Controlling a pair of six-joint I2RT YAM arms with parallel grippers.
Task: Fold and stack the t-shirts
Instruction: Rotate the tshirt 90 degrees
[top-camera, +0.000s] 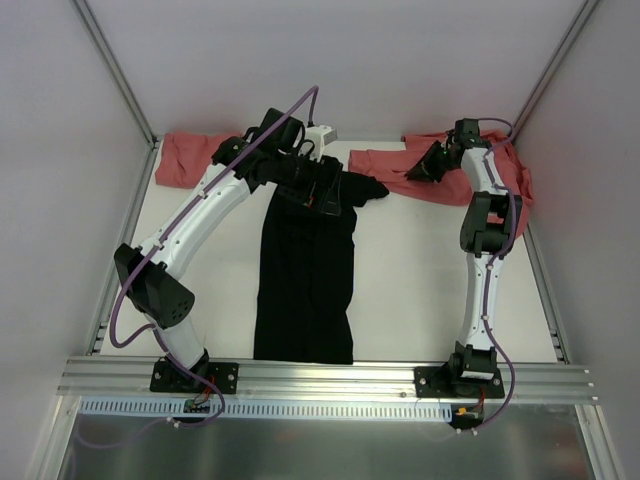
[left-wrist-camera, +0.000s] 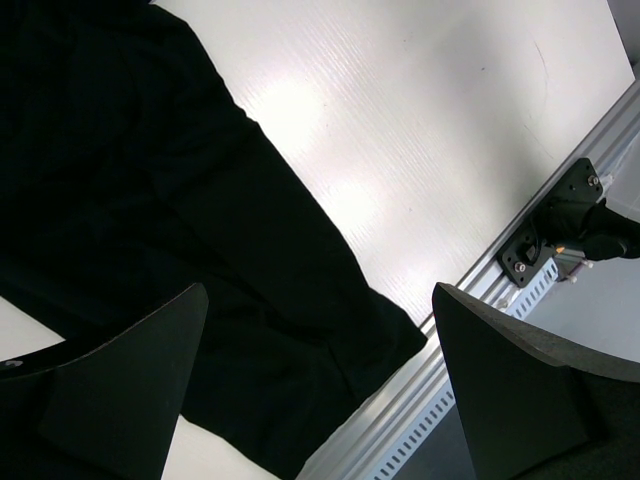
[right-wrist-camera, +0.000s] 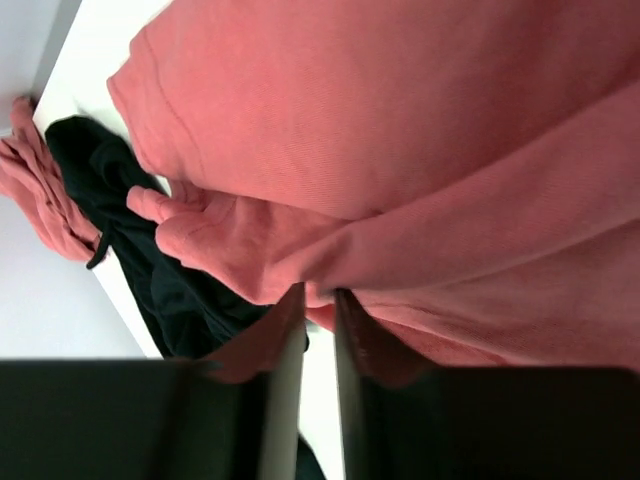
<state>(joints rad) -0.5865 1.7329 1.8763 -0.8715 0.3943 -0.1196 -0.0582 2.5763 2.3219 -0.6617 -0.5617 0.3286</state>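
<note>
A long black t-shirt (top-camera: 305, 280) lies lengthwise down the middle of the white table, folded narrow. My left gripper (top-camera: 325, 195) hovers over its far end, open, with nothing between the fingers; in the left wrist view the black t-shirt (left-wrist-camera: 150, 180) spreads below the left gripper (left-wrist-camera: 320, 300). At the back right lies a crumpled salmon-red t-shirt (top-camera: 395, 170). My right gripper (top-camera: 425, 165) sits on its edge. The right gripper (right-wrist-camera: 318, 295) is nearly closed, with a fold of the salmon-red t-shirt (right-wrist-camera: 400, 150) pinched at the tips. Another salmon-red t-shirt (top-camera: 190, 160) lies bunched at the back left.
An aluminium rail (top-camera: 330, 378) runs along the table's near edge and carries both arm bases. Grey walls with metal posts close in the left, right and back. A small white object (top-camera: 320, 133) at the left gripper is part of the left arm.
</note>
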